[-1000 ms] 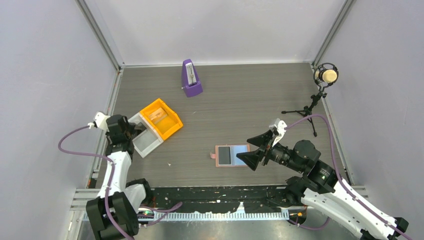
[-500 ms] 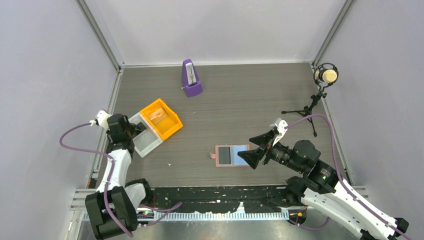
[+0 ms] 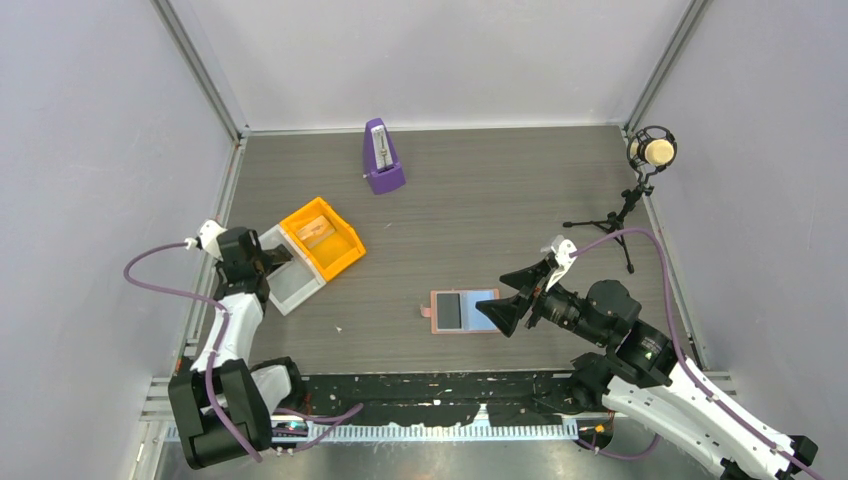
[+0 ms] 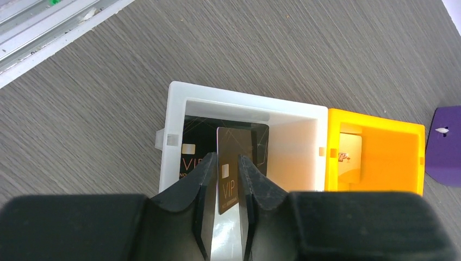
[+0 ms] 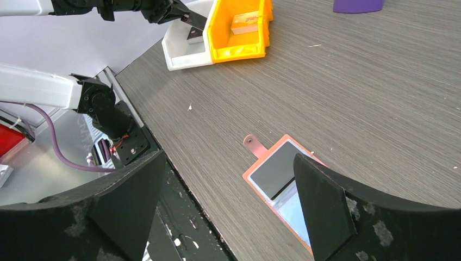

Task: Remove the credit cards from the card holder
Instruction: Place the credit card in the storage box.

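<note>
Your left claw (image 4: 227, 160) is hanging well left of the holder (image 3: 481, 309), barely parted around a card (image 4: 242, 142); can't tell if it's gripping. Your right claw (image 5: 227, 159) is hovering spread wide at the holder's right end, second card (image 3: 449, 311) lying inside.

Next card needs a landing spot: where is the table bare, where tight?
Bare: the table between metronome, microphone tripod and card holder, and the strip between orange bin and holder. Tight: the white bin, where the left gripper holds a card above another card.
</note>
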Tool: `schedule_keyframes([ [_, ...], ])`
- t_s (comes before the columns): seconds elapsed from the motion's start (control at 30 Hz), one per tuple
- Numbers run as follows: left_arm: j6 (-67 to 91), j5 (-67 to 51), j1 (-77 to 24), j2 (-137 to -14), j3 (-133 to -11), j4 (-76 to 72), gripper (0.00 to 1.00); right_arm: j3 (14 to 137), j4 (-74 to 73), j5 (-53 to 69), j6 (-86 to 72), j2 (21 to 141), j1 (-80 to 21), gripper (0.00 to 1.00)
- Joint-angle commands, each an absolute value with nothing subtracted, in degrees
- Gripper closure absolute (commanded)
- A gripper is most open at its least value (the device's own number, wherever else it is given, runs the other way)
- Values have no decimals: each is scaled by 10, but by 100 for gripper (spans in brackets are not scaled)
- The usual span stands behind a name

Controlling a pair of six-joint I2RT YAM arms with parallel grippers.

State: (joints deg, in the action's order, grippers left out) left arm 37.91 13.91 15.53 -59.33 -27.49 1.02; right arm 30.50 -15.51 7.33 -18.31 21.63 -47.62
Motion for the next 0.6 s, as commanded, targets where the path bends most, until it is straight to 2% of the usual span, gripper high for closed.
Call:
schedule_keyframes([
  [0.0, 363, 145, 160, -593, -297, -2, 75, 329, -141, 64, -178, 213, -476, 5],
  [0.57, 373, 141, 159, -577, -338, 67, 63, 324, -146, 58, -168, 209, -476, 5],
])
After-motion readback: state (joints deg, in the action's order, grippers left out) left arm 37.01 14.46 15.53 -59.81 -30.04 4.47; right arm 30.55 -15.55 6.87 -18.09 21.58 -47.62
